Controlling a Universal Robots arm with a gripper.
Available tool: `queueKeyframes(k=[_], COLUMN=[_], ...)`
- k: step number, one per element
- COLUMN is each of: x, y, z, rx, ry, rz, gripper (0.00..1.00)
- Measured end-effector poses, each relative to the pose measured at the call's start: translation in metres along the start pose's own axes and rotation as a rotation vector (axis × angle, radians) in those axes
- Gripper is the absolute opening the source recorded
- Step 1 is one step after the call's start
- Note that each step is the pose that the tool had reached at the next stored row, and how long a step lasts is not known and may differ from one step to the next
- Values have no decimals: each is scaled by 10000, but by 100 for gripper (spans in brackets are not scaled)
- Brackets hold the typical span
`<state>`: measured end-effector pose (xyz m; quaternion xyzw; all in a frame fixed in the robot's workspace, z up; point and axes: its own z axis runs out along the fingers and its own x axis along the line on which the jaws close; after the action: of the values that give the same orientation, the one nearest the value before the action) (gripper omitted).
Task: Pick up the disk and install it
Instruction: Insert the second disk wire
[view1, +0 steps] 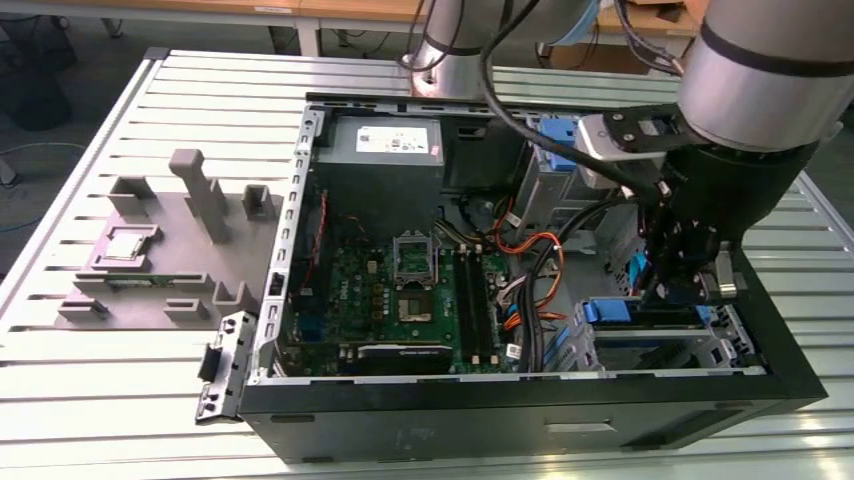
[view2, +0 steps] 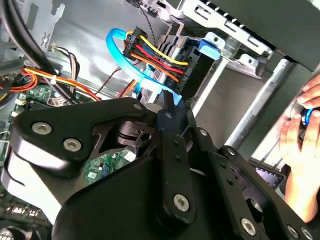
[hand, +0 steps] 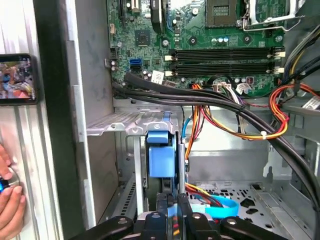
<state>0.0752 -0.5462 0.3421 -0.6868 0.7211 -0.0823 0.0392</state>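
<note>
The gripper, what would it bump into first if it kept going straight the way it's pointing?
Probably the disk: its blue carrier sits right ahead of the gripper in the drive bay. The fingers seem to touch it already, though depth is hard to judge.

The silver and black arm (view1: 747, 90) reaches down from the top of the exterior view into the side toward the exterior view's right, its wrist pointing straight down. The gripper (view1: 683, 285) hangs low at the end of the arm, and in the first wrist view its black fingers (hand: 176, 207) stand close together, nearly touching at their tips. A person's hand (view2: 305, 150) appears at the edge in the second wrist view, fingers curled, and fingertips (hand: 10, 192) show in the first wrist view too.
</note>
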Motion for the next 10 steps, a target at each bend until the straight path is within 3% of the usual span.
queueKeyframes(k=[4, 6, 10], x=[5, 5, 5], y=[-18, -18, -19], z=[-99, -103, -104], rx=[-65, -74, -76], ry=[4, 3, 4], rz=[-5, -4, -5], gripper=[23, 15, 10])
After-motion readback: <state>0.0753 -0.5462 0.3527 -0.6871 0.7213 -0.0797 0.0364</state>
